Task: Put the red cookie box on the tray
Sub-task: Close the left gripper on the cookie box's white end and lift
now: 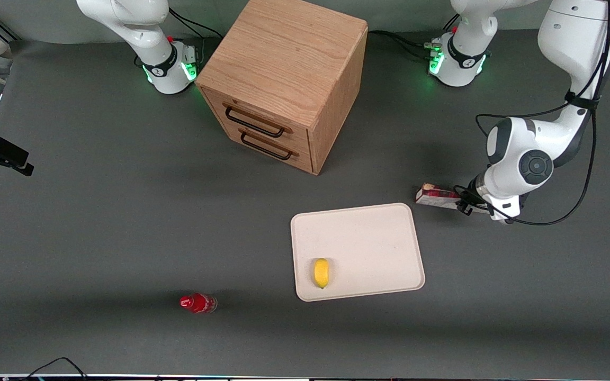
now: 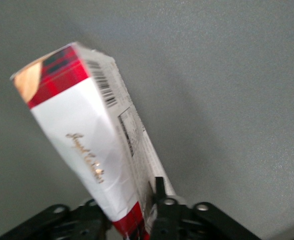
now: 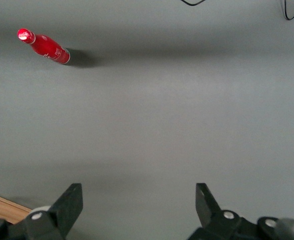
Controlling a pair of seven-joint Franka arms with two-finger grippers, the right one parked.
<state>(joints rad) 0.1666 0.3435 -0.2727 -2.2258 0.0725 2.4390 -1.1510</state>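
Front view: the working arm's gripper (image 1: pixel 464 205) sits low at one end of the red cookie box (image 1: pixel 436 196), which lies just off the tray's (image 1: pixel 368 233) corner, farther from the camera than the tray and toward the working arm's end of the counter (image 1: pixel 98 227).
Fingers: closed on the box's red end, one finger (image 2: pixel 159 192) pressed to its printed side; the left wrist view shows the box (image 2: pixel 86 145) reaching away from the grip with its tan and white end out in the air.
Box state: seems tipped up or just lifted, though contact with the counter cannot be judged.
Tray contents: a yellow banana (image 1: pixel 321 272) rests near the tray's edge closest to the camera; the rest of the surface is bare.
Step in hand: I judge this to be the lift and carry toward the tray.
Doing it well: raise the box enough for its free end to clear the low rim, since a long box held at one end will droop and may swing.
Placement: aim for the bare part of the tray nearest the box, well away from the banana, and lower it flat before opening.
Other things: a wooden drawer cabinet (image 1: pixel 284 84) and a small red bottle (image 1: pixel 197 303) stand well apart from the path.
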